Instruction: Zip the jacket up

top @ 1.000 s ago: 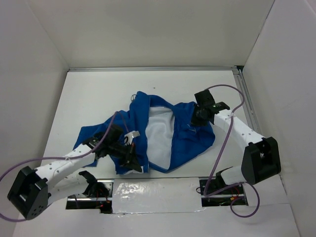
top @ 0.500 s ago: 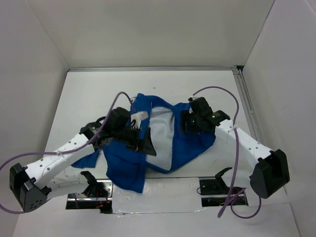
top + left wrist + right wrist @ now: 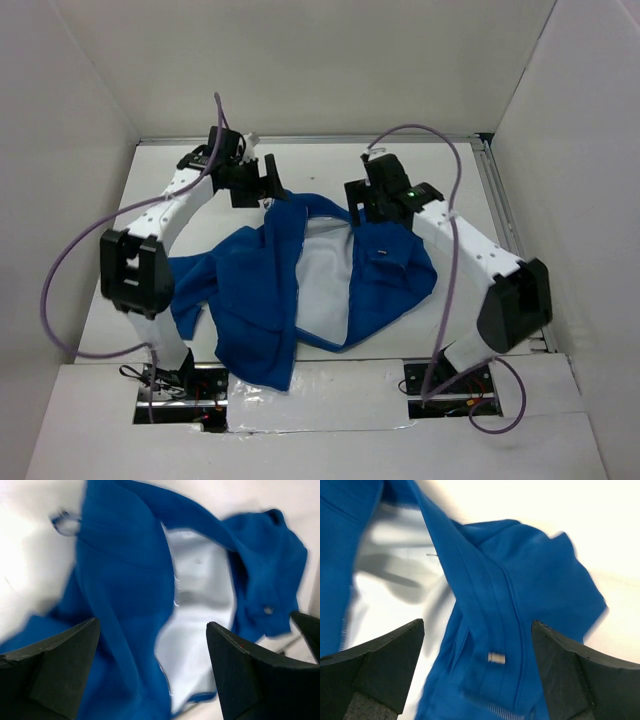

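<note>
Both jaws stand spread wide, gripping nothing: the left gripper [image 3: 152, 625] hovers at the far edge of the bright royal-blue soft fabric jacket [image 3: 250, 290], and the right gripper [image 3: 477, 624] above its other front panel. The jacket lies unzipped, white lining showing, mid-way across the white tabletop [image 3: 330, 165].

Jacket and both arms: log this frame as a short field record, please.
jacket: spread on the table, front open, white lining showing
zipper: not joined
left gripper: fingers open, empty, over the jacket's far left edge
right gripper: fingers open, empty, over the jacket's far right part
task: not yet done
</note>
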`<move>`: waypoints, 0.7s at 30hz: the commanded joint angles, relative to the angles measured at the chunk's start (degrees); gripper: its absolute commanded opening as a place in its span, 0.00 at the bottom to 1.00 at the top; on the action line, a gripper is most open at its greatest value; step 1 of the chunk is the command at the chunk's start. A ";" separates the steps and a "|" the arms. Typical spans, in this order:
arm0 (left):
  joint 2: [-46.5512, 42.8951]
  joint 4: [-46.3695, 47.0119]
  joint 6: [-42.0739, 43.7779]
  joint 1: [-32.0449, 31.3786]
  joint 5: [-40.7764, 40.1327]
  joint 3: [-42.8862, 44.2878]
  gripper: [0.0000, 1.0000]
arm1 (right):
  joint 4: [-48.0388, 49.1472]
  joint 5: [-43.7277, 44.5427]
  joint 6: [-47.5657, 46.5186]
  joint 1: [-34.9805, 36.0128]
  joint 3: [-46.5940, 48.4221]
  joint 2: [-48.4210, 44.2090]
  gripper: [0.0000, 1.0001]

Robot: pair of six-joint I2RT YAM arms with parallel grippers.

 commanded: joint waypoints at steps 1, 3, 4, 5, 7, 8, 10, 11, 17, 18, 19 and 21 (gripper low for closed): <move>9.96 -0.21 8.34 1.23 2.66 10.20 0.99 | 3.19 -3.49 -8.34 -0.52 5.59 8.09 0.94; 14.03 -1.71 9.23 1.06 2.84 13.91 0.99 | 3.10 -4.56 -9.05 -1.13 7.71 12.85 0.94; 16.75 -0.93 10.54 0.97 3.19 16.10 0.99 | 3.45 -4.83 -8.88 -1.14 9.03 14.44 0.94; 18.17 -0.32 10.90 0.36 2.67 16.82 0.99 | 3.80 -5.53 -8.70 -1.48 9.56 15.59 0.94; 22.03 -0.31 11.87 0.01 1.53 19.71 0.99 | 4.24 -6.23 -7.22 -2.27 10.96 19.19 0.93; 23.36 -1.09 11.96 -0.26 0.04 20.69 0.99 | 4.42 -6.76 -6.60 -2.71 11.32 19.99 0.92; 26.87 -1.71 11.53 -0.17 -2.42 22.97 0.99 | 4.59 -6.59 -4.15 -3.68 12.03 22.54 0.90; 27.93 -1.89 11.35 -0.17 -3.30 23.50 0.95 | 5.12 -6.59 -3.70 -3.86 12.03 23.24 0.89; 32.95 -0.40 10.82 -0.79 -1.05 26.32 0.34 | 10.47 -8.17 0.08 -4.56 10.09 21.15 0.53; 33.39 -0.22 10.56 -0.96 -0.16 26.93 0.14 | 11.18 -6.86 0.78 -4.56 9.75 20.62 0.44; 33.48 -0.48 9.95 -0.96 0.37 27.11 0.00 | 11.62 -5.72 1.31 -4.48 9.48 20.00 0.35; 31.91 0.13 9.85 -1.22 2.57 26.24 0.00 | 13.73 -2.57 3.42 -4.47 8.61 17.63 0.00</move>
